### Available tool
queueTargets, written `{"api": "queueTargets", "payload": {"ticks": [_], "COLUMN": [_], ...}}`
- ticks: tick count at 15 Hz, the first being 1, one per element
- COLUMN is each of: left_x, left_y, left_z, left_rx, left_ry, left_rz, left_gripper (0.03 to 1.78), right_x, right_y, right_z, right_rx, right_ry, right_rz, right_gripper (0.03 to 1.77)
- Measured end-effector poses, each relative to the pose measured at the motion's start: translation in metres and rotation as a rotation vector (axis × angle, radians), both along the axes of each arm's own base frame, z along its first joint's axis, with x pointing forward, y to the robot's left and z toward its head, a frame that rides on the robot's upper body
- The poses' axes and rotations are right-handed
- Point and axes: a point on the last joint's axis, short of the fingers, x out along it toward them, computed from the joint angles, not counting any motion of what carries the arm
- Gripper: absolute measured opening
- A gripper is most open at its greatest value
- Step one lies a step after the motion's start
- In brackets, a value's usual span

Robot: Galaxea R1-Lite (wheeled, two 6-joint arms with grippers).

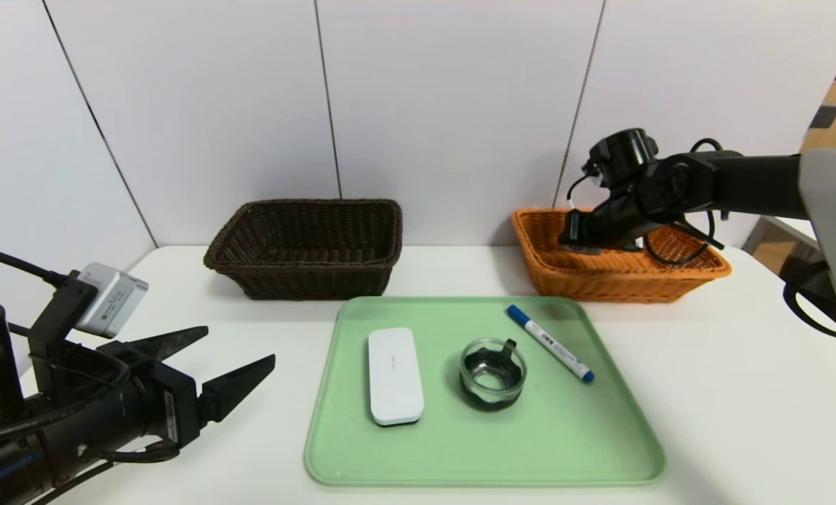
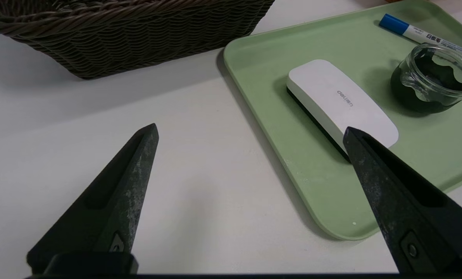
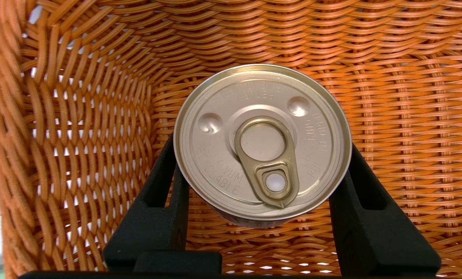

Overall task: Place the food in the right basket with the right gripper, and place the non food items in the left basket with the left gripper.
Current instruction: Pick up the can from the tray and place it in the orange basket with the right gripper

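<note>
Head view: the right gripper [image 1: 586, 238] reaches into the orange basket [image 1: 618, 277] at upper right; whiteboard eraser, jar [image 1: 493, 373] and marker [image 1: 550, 343] lie on the green tray [image 1: 600, 449], and the dark basket [image 1: 306, 249] looks empty.

Left wrist view: the left gripper [image 2: 250, 133] hovers with fingers spread over the desk [image 2: 200, 186], just beside the eraser.

Right wrist view: fingers [image 3: 165, 186] flank the can [image 3: 262, 141] inside the basket, either pinching or just letting go. The food looks nearly placed; three items remain.
</note>
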Motion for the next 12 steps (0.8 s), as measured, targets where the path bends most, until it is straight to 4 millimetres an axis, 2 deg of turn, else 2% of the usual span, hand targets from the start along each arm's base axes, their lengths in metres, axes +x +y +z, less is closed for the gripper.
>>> {"api": "queueTargets", "payload": {"ticks": [7,12], "left_x": [0.000,0.001], "left_y": [0.000,0.000], "left_z": [0.000,-0.001], "left_rx": [0.000,0.000], "left_ry": [0.002,0.005], "left_rz": [0.001,0.002], "left_gripper": [1.69,1.69], "right_x": [0.005,0.006], "right_y": [0.001,0.001], "right_z": [-0.010,-0.012], "right_rx": [-0.006,-0.006], "right_ry": [0.012,0.013], "right_rz": [-0.002,0.001], "right_gripper": [0.98,1.30]}}
